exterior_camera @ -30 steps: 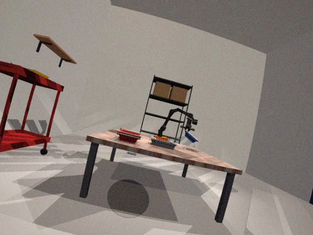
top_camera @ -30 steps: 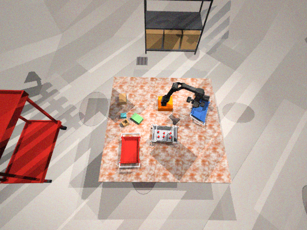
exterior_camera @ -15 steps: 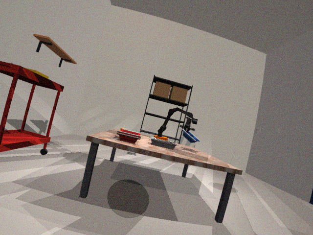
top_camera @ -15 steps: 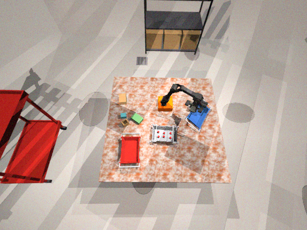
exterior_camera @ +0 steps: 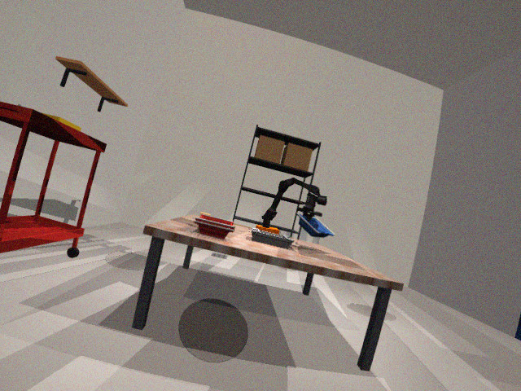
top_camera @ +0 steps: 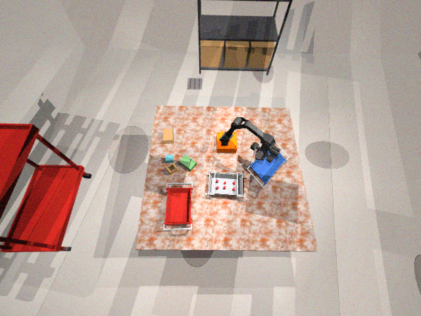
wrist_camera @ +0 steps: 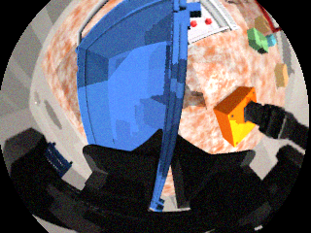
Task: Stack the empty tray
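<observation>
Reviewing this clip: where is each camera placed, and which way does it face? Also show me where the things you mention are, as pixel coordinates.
Top: high overhead, facing steeply down at the table (top_camera: 272, 234) (exterior_camera: 269, 257); the whole arm and gripper (top_camera: 266, 153) (exterior_camera: 312, 215) (wrist_camera: 165, 132) show.
Exterior: low, off the table's front edge, tilted, facing across it to the shelf unit (top_camera: 199, 51) (exterior_camera: 244, 177); the arm shows.
Wrist: on the arm by the gripper, looking past its dark fingers into the blue tray (top_camera: 266, 168) (exterior_camera: 314, 227) (wrist_camera: 133, 73); the arm's base end shows.
Top and exterior share the red cart (top_camera: 44, 193) (exterior_camera: 45, 233).

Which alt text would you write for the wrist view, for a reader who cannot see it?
A gripper holds an empty blue tray by one side wall. Beyond the tray, part of a white tray with small red blocks shows at the top; the arm's orange base is at the right.
</observation>
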### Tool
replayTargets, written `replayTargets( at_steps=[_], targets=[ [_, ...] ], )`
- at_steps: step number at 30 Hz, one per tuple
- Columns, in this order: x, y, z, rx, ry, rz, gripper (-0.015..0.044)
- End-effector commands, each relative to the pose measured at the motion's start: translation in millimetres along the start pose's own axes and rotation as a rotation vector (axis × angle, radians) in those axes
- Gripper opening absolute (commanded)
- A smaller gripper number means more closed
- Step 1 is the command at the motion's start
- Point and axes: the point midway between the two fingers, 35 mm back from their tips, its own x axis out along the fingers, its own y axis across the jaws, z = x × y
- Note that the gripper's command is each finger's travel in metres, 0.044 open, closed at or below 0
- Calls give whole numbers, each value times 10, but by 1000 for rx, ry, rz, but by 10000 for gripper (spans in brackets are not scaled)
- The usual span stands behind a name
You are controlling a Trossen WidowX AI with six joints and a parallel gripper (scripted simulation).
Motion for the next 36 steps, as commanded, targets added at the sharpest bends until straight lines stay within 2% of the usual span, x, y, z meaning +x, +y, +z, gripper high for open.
replayTargets(
  at_steps=[1, 36],
  targets=[
    [-70, 23, 183, 57, -3, 28, 0],
    [-87, -273, 1571, 489, -14, 32, 0]
  ],
)
